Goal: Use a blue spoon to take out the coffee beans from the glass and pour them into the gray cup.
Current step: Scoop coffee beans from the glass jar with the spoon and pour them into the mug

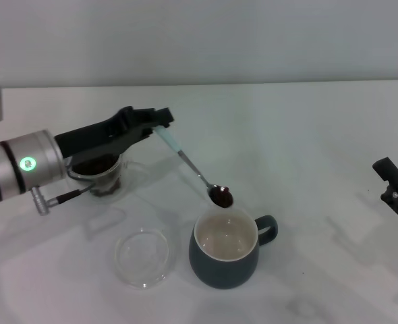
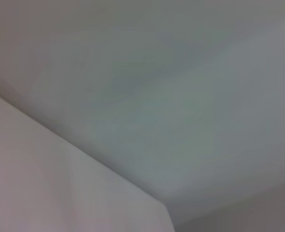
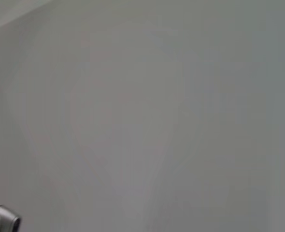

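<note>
Coffee beans (image 1: 221, 196) are sitting heaped in the bowl of the blue spoon (image 1: 193, 169), which is hanging in the air just above the far rim of the gray cup (image 1: 224, 256), near the middle of the white worktop (image 1: 307, 135).

At the left of the head view, the left arm is reaching in from the edge, its silver forearm section showing a green light, and is stretching low and nearly level across the worktop toward the centre. The left gripper (image 1: 160, 121) is pinching the pale blue end of the spoon handle between its black fingers (image 1: 164, 116). From there the spoon is slanting down and to the right, its silver neck leading to the loaded bowl.

Under the arm, the glass (image 1: 99, 177) is standing on the worktop with more dark beans lying in its bottom; the arm is covering its upper part, so its rim and handle are hard to make out. Nearer the front, a shallow clear glass dish (image 1: 142, 255) is lying flat, just left of the gray cup and apart from it.

The gray cup is standing upright, its loop handle pointing right and its cream inside showing no beans that I can make out.

At the far right edge, the right gripper (image 1: 396, 190) is hanging above the worktop, well apart from the cup, cut off by the frame; I cannot tell how its fingers are set.

Both wrist views are showing only blurred pale surface, with a small metal part in a corner of the right one.
</note>
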Motion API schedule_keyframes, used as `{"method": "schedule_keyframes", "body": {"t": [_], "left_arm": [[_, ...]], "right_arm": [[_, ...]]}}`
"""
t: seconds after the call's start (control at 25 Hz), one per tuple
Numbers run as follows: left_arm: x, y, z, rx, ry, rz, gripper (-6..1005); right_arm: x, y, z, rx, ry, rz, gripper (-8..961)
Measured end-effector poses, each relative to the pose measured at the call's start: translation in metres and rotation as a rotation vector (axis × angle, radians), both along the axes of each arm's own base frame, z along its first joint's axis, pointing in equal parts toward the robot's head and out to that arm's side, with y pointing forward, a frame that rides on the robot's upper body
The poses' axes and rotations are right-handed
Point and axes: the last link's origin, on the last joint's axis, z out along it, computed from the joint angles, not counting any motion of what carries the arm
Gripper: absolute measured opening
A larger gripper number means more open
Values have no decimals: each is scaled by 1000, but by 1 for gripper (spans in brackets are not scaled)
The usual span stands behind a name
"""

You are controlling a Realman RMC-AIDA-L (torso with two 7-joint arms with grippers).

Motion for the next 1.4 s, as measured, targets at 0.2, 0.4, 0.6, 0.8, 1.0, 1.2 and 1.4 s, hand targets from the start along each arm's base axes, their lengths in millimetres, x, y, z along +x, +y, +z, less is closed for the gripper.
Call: {"method": "schedule_keyframes", "body": {"t": [0.2,0.4,0.6,0.8,1.0,1.2,1.4], "left_arm": [[12,4,-3,-8,49,-77,137],[28,5,-5,-26,130,-194,137],[33,5,-9,-38,175,-241,137],[36,7,-8,-34,241,-293,137],[46,9,-6,-26,299,-367,137],[58,9,-7,-16,361,-452,137],[66,10,-4,-5,388,-495,137]], "right_arm": [[1,-2,-1,-5,-1,-4,785],[2,-4,-1,-6,0,-8,785],[2,-5,-1,-6,2,-10,785],[3,-6,0,-5,2,-13,785],[3,-5,0,-2,3,-15,785],[2,-4,1,3,4,-14,784],[2,-3,1,5,5,-14,784]]}}
